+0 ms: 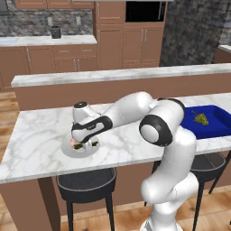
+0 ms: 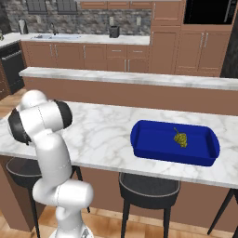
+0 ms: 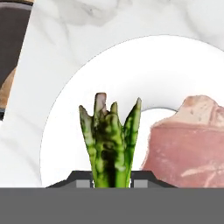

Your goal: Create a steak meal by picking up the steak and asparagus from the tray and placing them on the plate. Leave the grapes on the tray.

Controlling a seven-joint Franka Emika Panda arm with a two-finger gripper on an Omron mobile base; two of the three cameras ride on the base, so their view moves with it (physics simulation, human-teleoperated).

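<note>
White marble counter spans middle of left base view. Deep blue tray lies right of centre in right base view, yellow-green grapes inside it. Round white plate fills centre of hand view; same plate sits lower left of centre in left base view, under gripper. Pink steak on plate, lower right. Jaws pinching green asparagus at bottom centre, tips just beside steak.
</note>
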